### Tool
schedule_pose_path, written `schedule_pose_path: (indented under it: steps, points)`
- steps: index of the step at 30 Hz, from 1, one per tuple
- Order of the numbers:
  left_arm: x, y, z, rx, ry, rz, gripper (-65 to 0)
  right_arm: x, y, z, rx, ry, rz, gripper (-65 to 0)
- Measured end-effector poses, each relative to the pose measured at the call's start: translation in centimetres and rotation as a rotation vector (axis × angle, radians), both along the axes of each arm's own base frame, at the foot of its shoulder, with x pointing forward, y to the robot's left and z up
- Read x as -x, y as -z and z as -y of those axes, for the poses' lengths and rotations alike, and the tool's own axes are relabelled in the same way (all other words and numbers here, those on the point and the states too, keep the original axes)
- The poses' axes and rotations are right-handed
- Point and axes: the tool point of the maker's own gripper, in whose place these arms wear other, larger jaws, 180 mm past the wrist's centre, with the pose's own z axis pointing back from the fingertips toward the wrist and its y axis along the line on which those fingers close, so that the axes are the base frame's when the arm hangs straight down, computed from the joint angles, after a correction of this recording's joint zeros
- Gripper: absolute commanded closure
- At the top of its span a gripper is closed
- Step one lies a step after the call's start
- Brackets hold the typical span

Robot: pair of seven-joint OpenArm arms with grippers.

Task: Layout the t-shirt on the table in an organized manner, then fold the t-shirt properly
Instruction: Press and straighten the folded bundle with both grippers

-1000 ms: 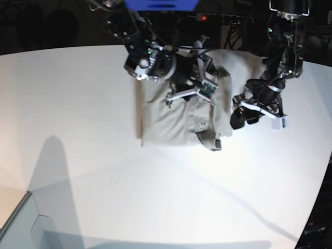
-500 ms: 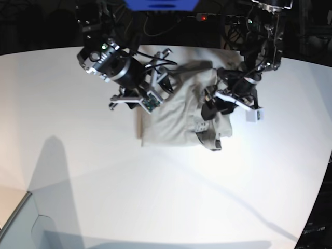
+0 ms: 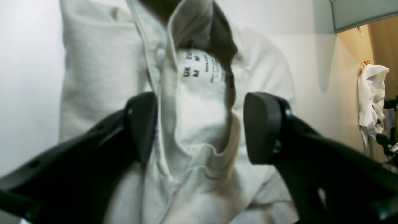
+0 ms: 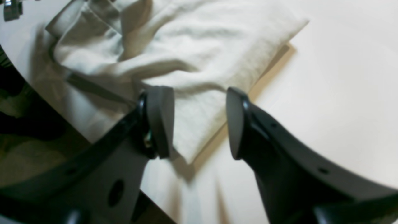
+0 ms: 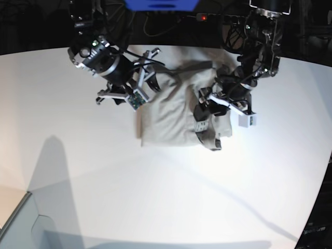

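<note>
The light grey-beige t-shirt (image 5: 171,114) lies folded into a rough rectangle near the close edge of the white table (image 5: 155,181). My left gripper (image 5: 201,111) hovers over the collar end. In the left wrist view the left gripper (image 3: 202,127) is open, its jaws straddling the raised collar with the printed size marks (image 3: 202,67); one pad (image 3: 143,124) brushes the cloth. My right gripper (image 5: 150,78) is at the shirt's right edge. In the right wrist view the right gripper (image 4: 197,123) is open above a folded corner of the t-shirt (image 4: 199,40), gripping nothing.
The table's curved near edge (image 4: 102,146) runs just in front of the shirt, with dark floor beyond. A grey box (image 5: 21,223) sits at the far-right corner, and the grey box (image 3: 357,12) also shows in the left wrist view. A white cloth (image 3: 371,90) hangs off to the side.
The right arm has swung right from over the shirt's middle to its right edge. The left arm has moved right onto the collar, and its jaws have widened.
</note>
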Motion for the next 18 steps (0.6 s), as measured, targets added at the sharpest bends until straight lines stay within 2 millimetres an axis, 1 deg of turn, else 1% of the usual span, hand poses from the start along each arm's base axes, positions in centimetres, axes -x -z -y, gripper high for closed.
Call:
schedule_pose_path:
  steps: [2,4,7,9,12,15,18]
  points:
    - [0.2,0.7,-0.1,-0.001,-0.004,-0.019,-40.3,0.0,0.0,0.0,0.0,0.0,0.0,-25.2]
    - [0.4,1.4,-0.2,-0.003,-0.005,-0.041,-33.3,0.0,0.0,0.0,0.0,0.0,0.001,-25.2]
    - [0.2,1.7,-0.2,-0.003,-0.006,-0.047,-21.0,0.0,0.0,0.0,0.0,0.0,0.0,-25.2]
    - [0.0,2.0,-0.3,-0.004,-0.008,-0.053,-14.3,0.0,0.0,0.0,0.0,-0.001,0.001,-25.2]
    - [0.0,2.0,-0.2,-0.001,-0.009,-0.054,-7.0,-0.1,-0.1,0.0,-0.002,0.0,0.003,-25.2]
    - [0.0,1.9,0.6,0.023,-0.018,-0.054,0.0,-0.1,-0.1,-0.1,-0.004,0.0,0.002,-25.2]
    - [0.0,1.8,1.1,0.028,-0.009,-0.053,-0.3,-0.1,-0.1,0.0,-0.003,-0.001,0.003,-25.2]
